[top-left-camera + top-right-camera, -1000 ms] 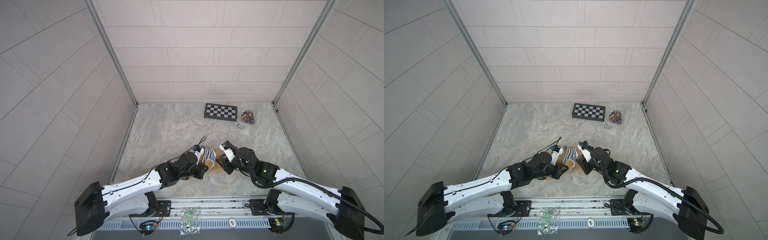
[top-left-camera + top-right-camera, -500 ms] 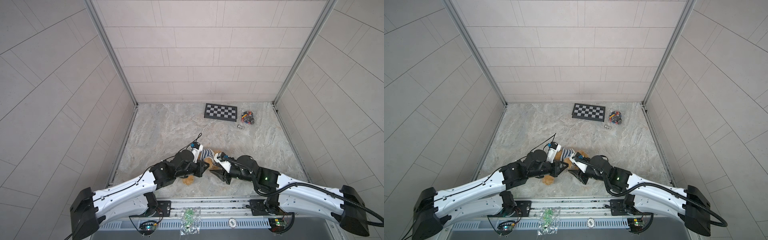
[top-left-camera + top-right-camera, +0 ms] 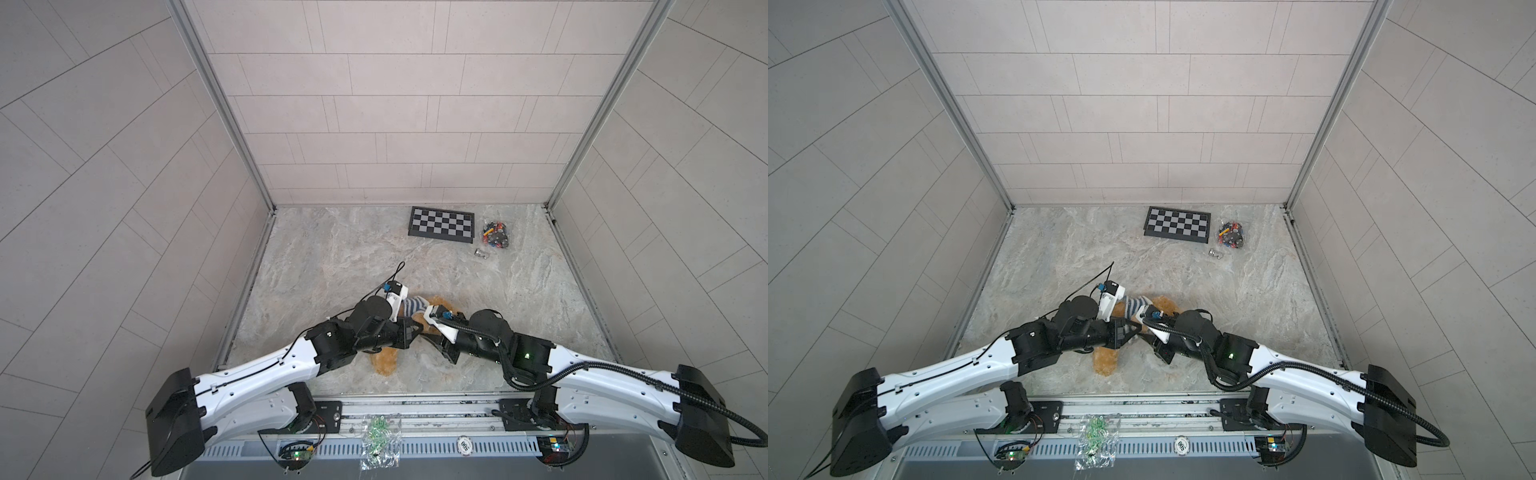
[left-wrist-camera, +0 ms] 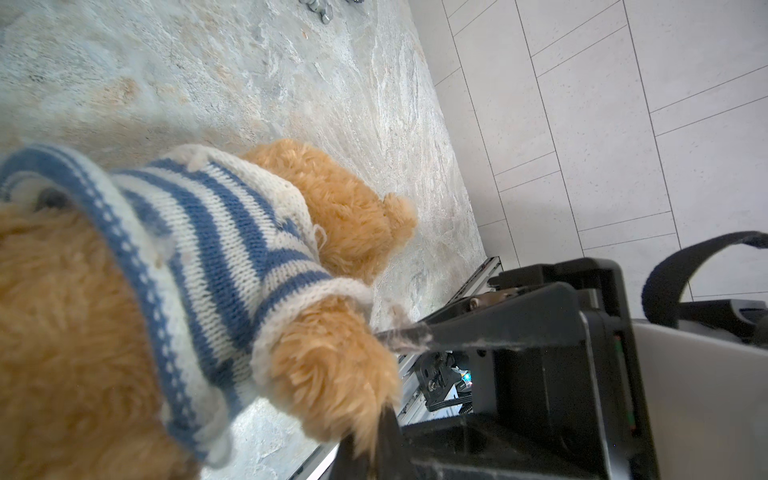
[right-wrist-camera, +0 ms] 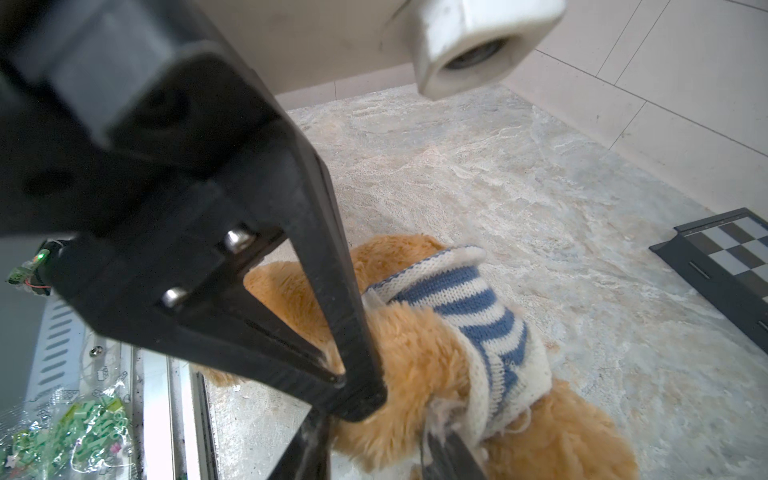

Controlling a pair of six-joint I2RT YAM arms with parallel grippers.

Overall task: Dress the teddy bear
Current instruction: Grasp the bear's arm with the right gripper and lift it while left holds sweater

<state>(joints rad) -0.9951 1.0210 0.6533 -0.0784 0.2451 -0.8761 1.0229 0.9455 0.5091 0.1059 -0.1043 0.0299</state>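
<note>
1. Bear first: the teddy bear (image 3: 384,362) lay on the stone-patterned table (image 3: 353,257) near the front edge, squeezed between the two arms, with one furry end poking out toward the rail.
2. Its striped sweater (image 4: 216,232) was already round the body, and a paw (image 4: 332,374) stuck out of a sleeve cuff (image 4: 316,299). I judged the dressing well along, down to tidying this sleeve.
3. The left gripper (image 5: 355,397) was clenched, its tips buried in the fur at the end of that paw. To my eye it pinched the paw to hold the arm taut and stop the soft toy sliding while the knit was worked.
4. The right gripper (image 5: 376,451) came in from the opposite side with its jaws parted. One finger (image 4: 399,334) touched the frayed cuff, wisps of yarn on its tip, and the other sat on the far side of the paw. It straddled the arm, but I could not tell whether it pressed on anything.
5. That placing made sense to me: one gripper anchoring the limb, the other set to catch the cuff and draw it along the arm.
6. The risk I saw was loose yarn snagging on the finger, or the pinch slipping off the fur.
7. The chessboard (image 3: 441,224) and the heap of small coloured pieces (image 3: 494,235) sat well apart by the back wall, out of the way.
</note>
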